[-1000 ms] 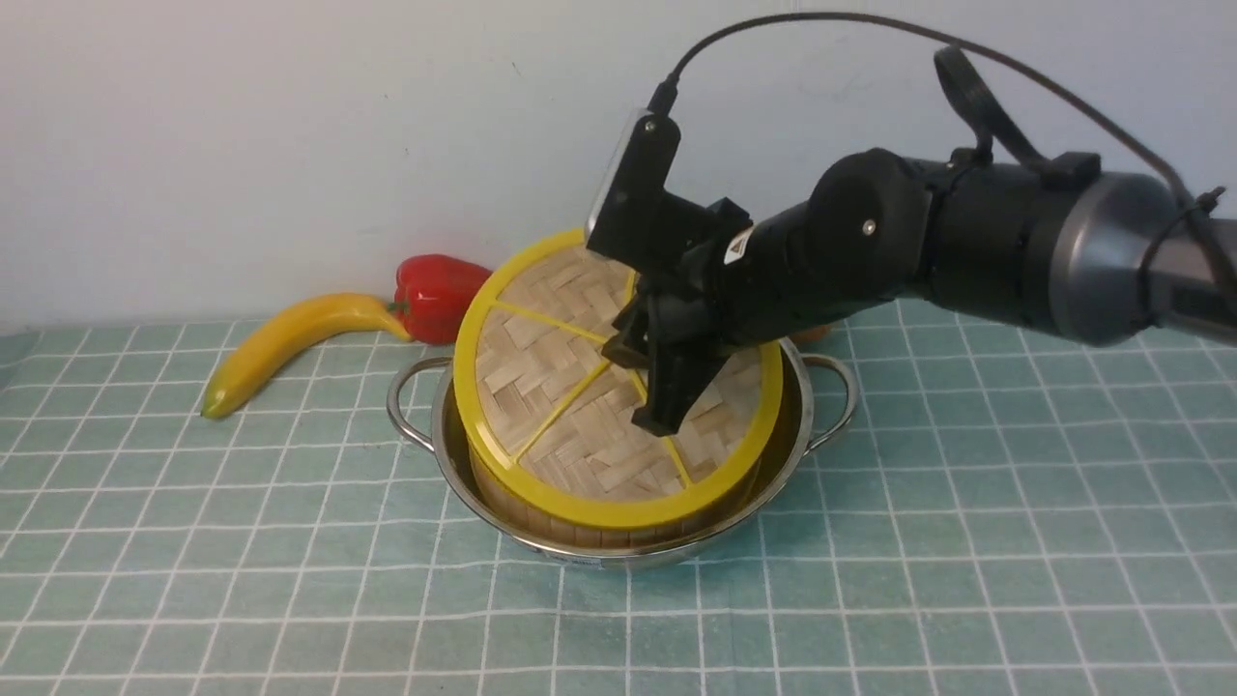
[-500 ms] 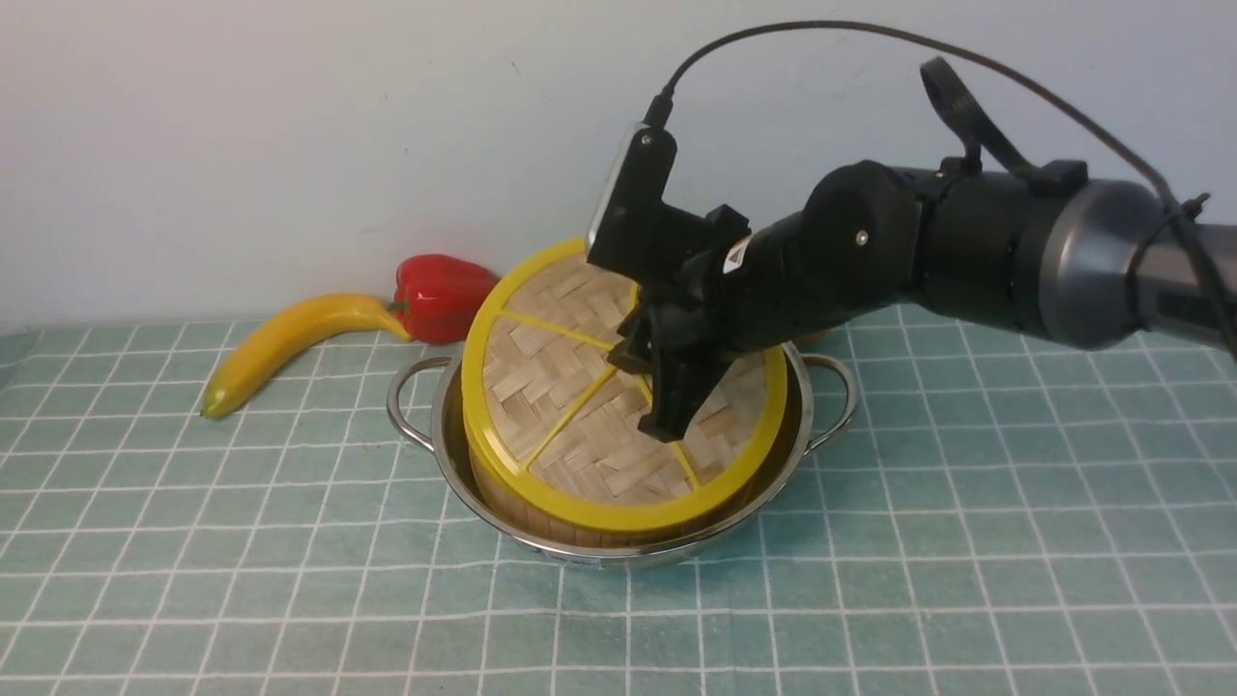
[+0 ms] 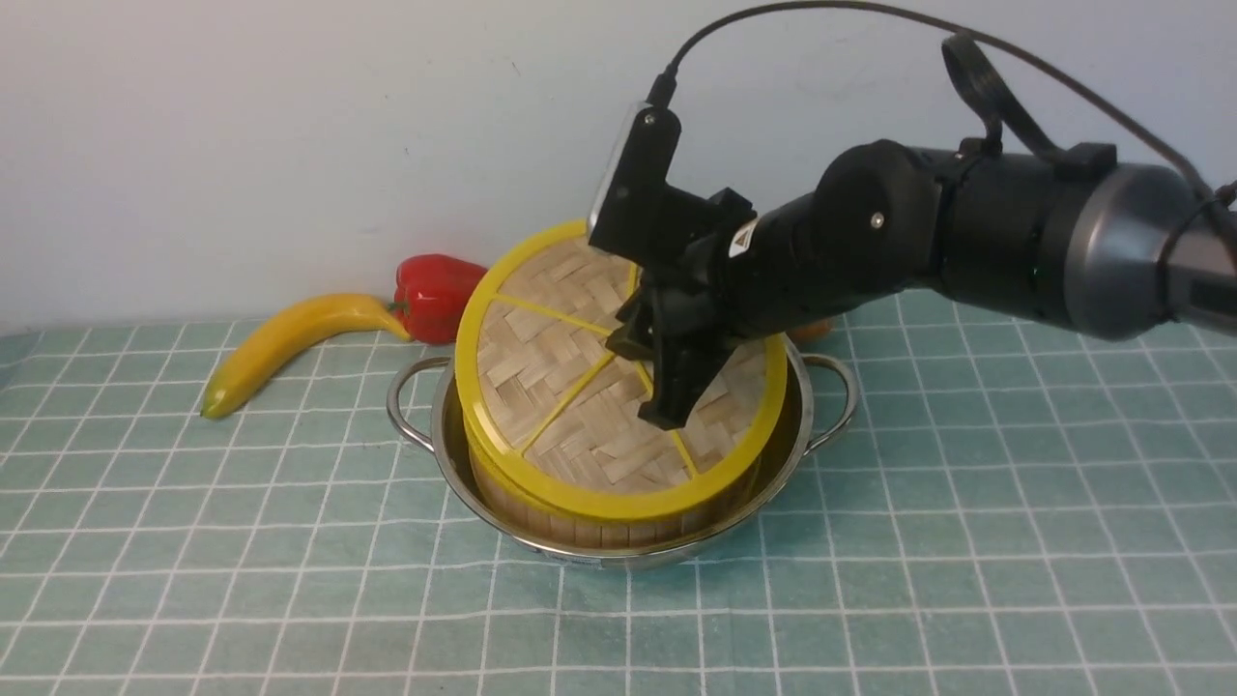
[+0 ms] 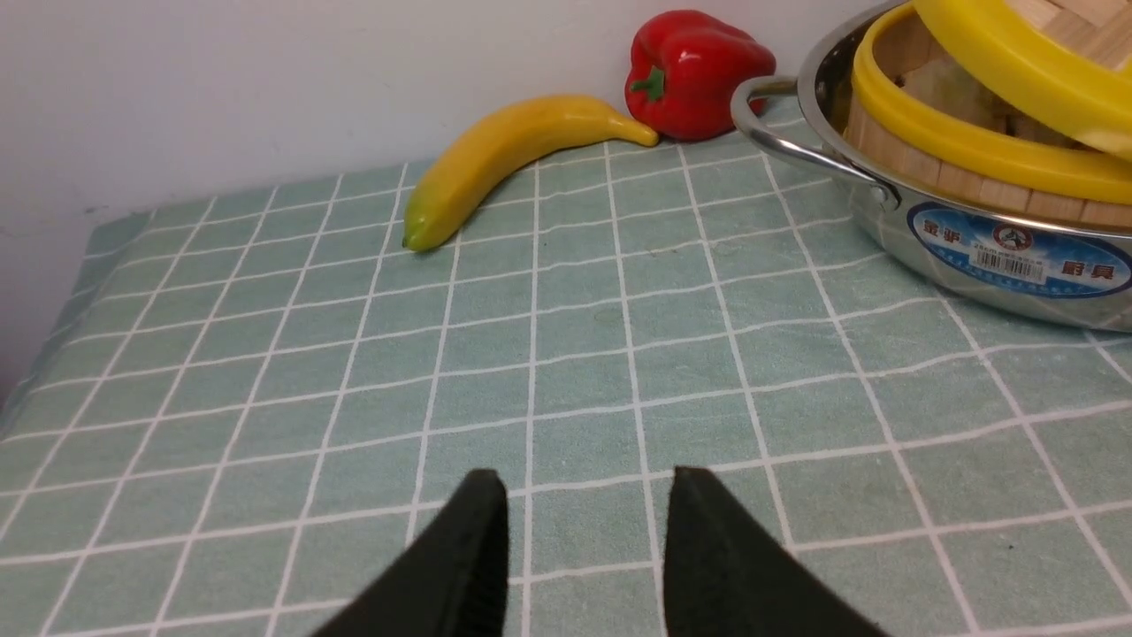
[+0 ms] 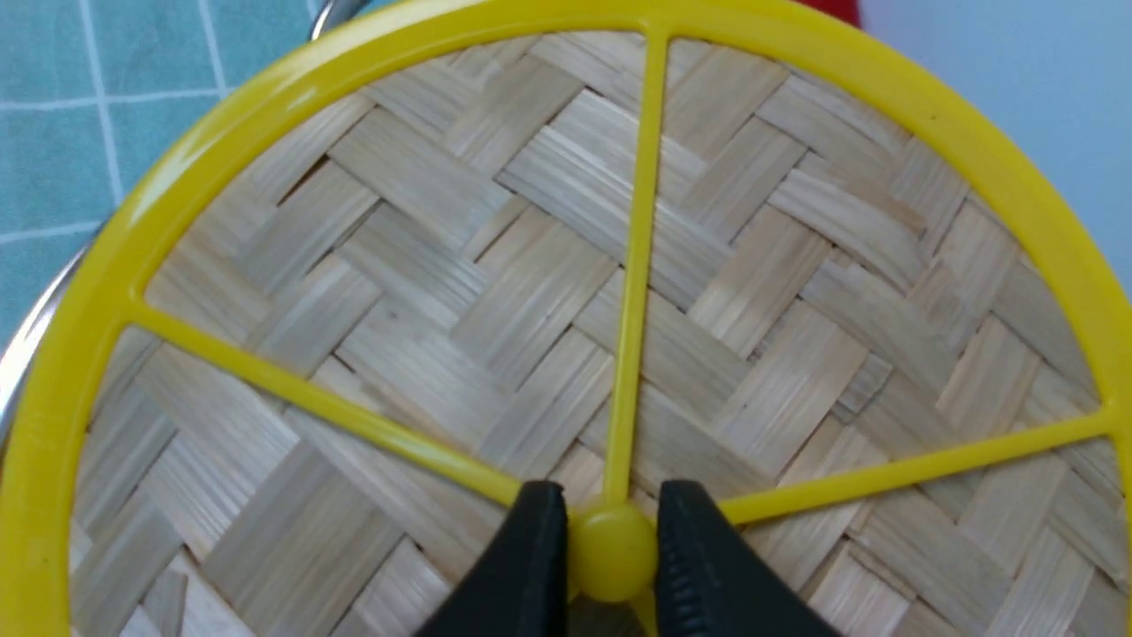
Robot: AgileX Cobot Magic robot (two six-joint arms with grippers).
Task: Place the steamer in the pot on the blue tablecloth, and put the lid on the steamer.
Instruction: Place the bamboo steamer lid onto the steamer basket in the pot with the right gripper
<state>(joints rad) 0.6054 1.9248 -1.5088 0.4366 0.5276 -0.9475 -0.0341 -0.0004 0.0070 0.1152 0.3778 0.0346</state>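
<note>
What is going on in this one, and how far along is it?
The right hand is pinching the lid by its centre knob and holding it over the steamer. The steamer already sits in the pot on the blue tablecloth. The lid is tilted, its far side raised, so it is not yet seated flat. The left hand hangs open over bare cloth, holding nothing. A banana and a red pepper lie beyond the pot, untouched.

A long curved yellow plastic banana (image 3: 290,348) lies flat on its side. Its thin end reaches a glossy red bell pepper (image 3: 437,297) with a green stem, touching it or nearly so. Both are close to a plain pale wall (image 3: 242,145).
</note>
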